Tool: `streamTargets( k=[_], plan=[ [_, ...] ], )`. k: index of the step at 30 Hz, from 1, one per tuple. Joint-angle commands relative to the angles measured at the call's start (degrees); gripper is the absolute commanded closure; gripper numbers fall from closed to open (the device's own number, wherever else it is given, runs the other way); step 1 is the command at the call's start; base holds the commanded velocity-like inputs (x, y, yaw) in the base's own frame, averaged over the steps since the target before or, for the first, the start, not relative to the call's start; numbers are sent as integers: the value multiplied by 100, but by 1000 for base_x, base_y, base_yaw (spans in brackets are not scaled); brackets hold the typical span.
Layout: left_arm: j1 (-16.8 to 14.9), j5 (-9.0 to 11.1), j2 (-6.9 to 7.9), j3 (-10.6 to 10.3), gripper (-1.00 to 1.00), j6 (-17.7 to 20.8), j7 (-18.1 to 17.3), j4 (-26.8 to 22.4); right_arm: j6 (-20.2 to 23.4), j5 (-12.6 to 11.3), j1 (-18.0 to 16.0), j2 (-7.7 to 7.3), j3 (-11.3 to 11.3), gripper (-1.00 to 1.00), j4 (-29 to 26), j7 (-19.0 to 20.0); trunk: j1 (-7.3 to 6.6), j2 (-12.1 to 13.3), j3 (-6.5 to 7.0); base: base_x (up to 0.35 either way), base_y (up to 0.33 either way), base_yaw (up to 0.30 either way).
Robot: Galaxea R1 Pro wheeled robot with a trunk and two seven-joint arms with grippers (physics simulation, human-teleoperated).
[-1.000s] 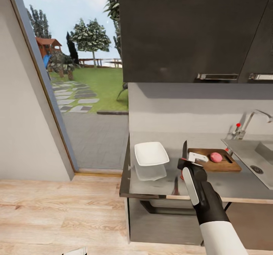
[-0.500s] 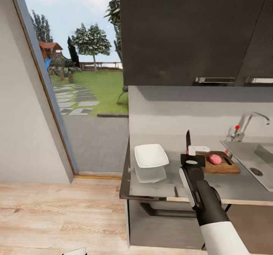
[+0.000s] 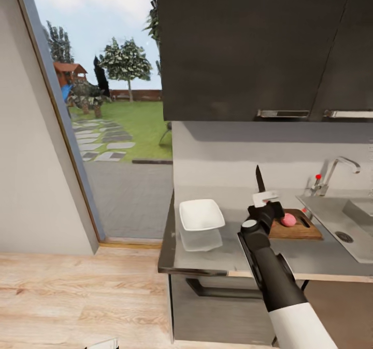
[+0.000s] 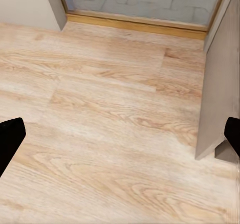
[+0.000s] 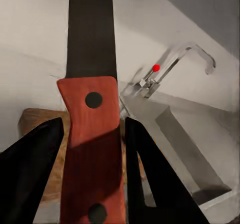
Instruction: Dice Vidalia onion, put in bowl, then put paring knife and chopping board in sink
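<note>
You have the paring knife (image 3: 258, 178) pinched in the right gripper (image 5: 90, 149), blade pointing up, held over the countertop (image 3: 217, 250) just short of the chopping board (image 3: 298, 229). The Vidalia onion (image 3: 288, 220) sits whole on that board (the bowl (image 3: 201, 214) waits to its left), so dicing is the step in hand. Next, tip the blade down and bring it over the onion. Your left gripper (image 4: 120, 139) hangs spread over the floor.

Knife (image 3: 258, 179): orange-red handle, short dark blade pointing up toward 12 o'clock, held above counter (image 3: 217, 253).
Onion (image 3: 288, 220): pinkish, round, whole, resting on board (image 3: 300, 231).
Board: brown wood, flat on counter, just beside sink (image 3: 357, 219) at its 9 o'clock.
Bowl (image 3: 201, 214): white, squarish, upright on counter, at board's 9 o'clock, well apart.
</note>
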Motion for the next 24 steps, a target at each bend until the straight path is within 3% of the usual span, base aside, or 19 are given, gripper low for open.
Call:
streamTargets(
  k=[1, 5, 12, 19, 21, 23, 24],
  plan=[
    [-9, 10, -5, -50, -100, -27, 32, 23, 51, 115, -8, -2, 123, 100, 2, -16, 3, -13, -4, -101, -280, 0],
    [-11, 10, -5, -45, -100, -28, 32, 23, 194, 268, -6, -14, 330, 100, 10, -14, 3, -13, 32, -111, -294, 0],
    [-10, 10, -5, -44, -100, -26, 32, 30, 267, 305, -4, -46, 382, 100, 60, 2, 3, -13, 95, -108, -284, 0],
    [-8, 6, 1, -48, -100, -8, 32, 32, 261, 308, -6, -59, 392, 100, 181, 18, 3, -13, 156, -16, -86, 0],
    [-10, 5, 2, -50, -100, 164, 32, 32, 260, 309, -6, -62, 400, 100, 187, 23, 3, -13, 168, -2, -15, 0],
    [-10, 4, 3, -51, -100, 643, 27, 32, 259, 309, -9, -68, 460, 100, 190, 25, 3, -13, 174, -1, -8, 0],
    [-10, 1, 0, -52, -100, 1094, 17, 32, 259, 308, -10, -74, 538, 100, 195, 26, 3, -13, 176, -1, -4, 0]
  ],
)
